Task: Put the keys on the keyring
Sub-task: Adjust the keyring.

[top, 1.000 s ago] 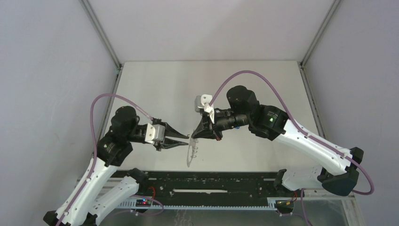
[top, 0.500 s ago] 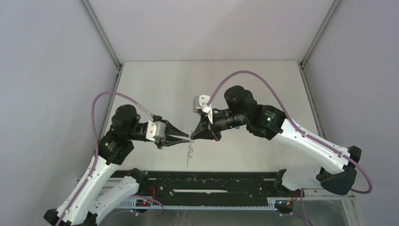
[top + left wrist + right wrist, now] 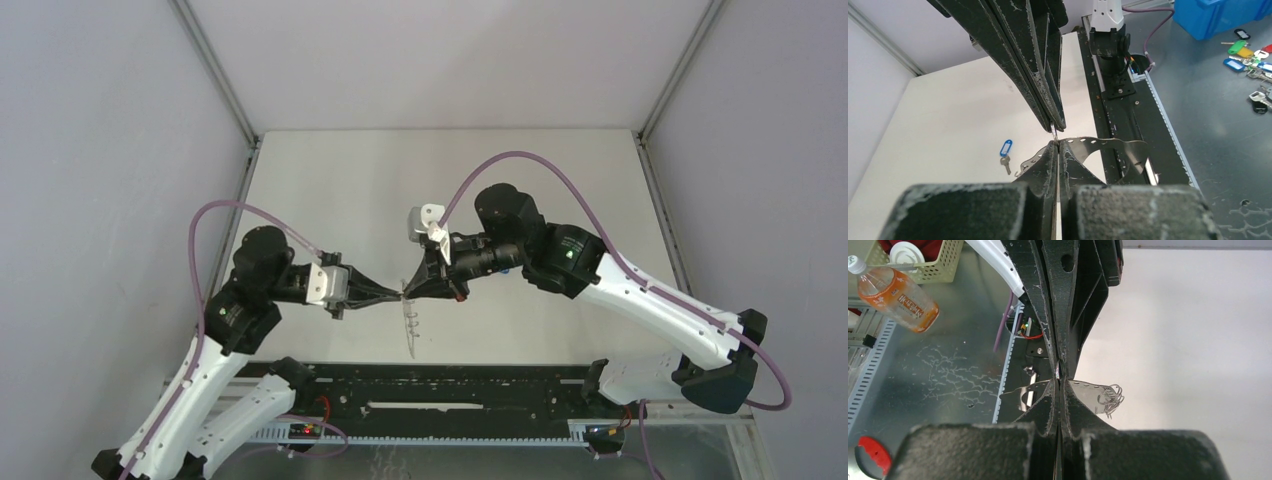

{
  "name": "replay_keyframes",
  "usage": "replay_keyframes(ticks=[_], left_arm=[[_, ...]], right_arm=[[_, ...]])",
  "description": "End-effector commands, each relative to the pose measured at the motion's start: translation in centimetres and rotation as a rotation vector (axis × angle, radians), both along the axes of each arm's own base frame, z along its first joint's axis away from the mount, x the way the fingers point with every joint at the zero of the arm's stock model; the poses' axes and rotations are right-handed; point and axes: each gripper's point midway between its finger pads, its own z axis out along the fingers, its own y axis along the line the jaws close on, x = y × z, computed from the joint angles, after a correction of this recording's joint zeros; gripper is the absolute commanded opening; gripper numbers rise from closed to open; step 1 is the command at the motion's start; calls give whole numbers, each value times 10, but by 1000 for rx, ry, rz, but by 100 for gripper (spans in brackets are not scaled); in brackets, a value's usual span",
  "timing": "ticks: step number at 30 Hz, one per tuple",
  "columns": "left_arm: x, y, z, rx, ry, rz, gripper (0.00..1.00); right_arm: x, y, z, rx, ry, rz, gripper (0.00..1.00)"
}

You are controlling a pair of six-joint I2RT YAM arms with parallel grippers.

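Plain off-white worktop (image 3: 330, 180) sat boxed in by pale grey walls (image 3: 100, 150) with aluminium corner posts (image 3: 215, 70); a black rail (image 3: 450, 385) ran along the near edge.

Top cam: bright, flat, diffuse light, looks overhead. No hard shadows, only faint soft ones by the near edge of the counter (image 3: 350, 180). Counter pale, almost washed out; walls (image 3: 100, 150) grey & even. Sharp all over, little noise. Left wrist cam now: left claw (image 3: 1056, 143) fills the bottom, big & blurry up close, focus picks up at the tips. The keyring (image 3: 1133, 152) gives a dull glint. Straight lines bow at the frame edges, wide lens. Right wrist cam: right claw (image 3: 1060, 382) same soft foregrnd; counter blown near white at right; bottle (image 3: 898, 292) in the bkgd shows small highlights.
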Motion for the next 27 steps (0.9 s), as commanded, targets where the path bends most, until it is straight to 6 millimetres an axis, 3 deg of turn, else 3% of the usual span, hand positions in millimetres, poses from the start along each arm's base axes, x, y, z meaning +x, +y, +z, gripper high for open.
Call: replay_keyframes(ticks=[1, 2, 12, 16, 19, 22, 25, 27], left_arm=[[-1, 2, 2, 5, -42, -4, 0], [0, 2, 3, 4, -48, -1, 0], [-9, 3, 11, -30, -158, -57, 0], [-16, 5, 15, -51, -238, -90, 0], [-19, 6, 18, -65, -299, -105, 0], [-17, 6, 19, -63, -299, -98, 0], [-14, 6, 12, -51, -275, -86, 0], [-12, 6, 6, -43, -255, -77, 0]], right_arm=[[-2, 3, 23, 67, -11, 11, 0], [-2, 4, 23, 67, -7, 10, 0], [7, -20, 36, 131, 11, -68, 48], [20, -37, 29, 136, 51, -155, 54], [57, -55, 1, 108, 119, -370, 55], [118, -90, -63, 14, 285, -694, 56], [146, -116, -132, -106, 419, -893, 57], [157, -123, -165, -149, 434, -958, 57]])
